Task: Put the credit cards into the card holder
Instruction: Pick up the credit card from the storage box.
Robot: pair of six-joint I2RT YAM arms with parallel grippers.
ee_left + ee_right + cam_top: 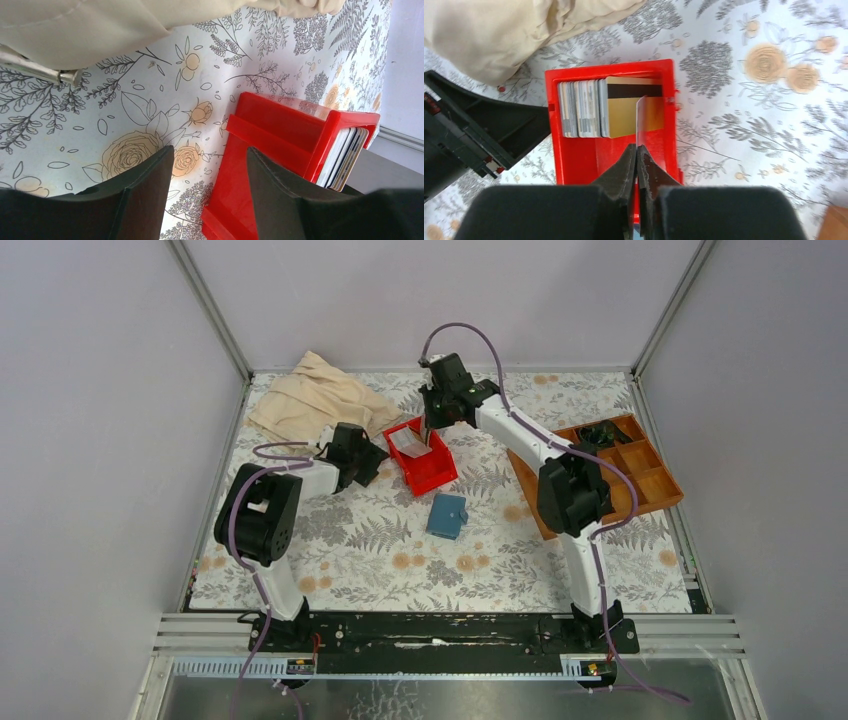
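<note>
One pale card (641, 117) stands on edge right between the tips of the right claw (636, 150). The claw's fingers are pressed together on the card's lower edge, pinching it. Just beyond the tips and a little to their left, the other credit cards (581, 107) stand packed in a row inside the red bin (609, 70), with a gold card (624, 107) showing its black stripe toward the claw. The card holder (447, 515) lies flat on the flowered table (560, 570), well apart from that claw, back toward the arm bases. The left claw (209, 155) hangs spread with nothing between its fingers, just beside the bin's outer wall. A beige cloth (315, 395) lies beyond the left claw. A wooden tray (655, 490) sits well off to the right claw's right.
</note>
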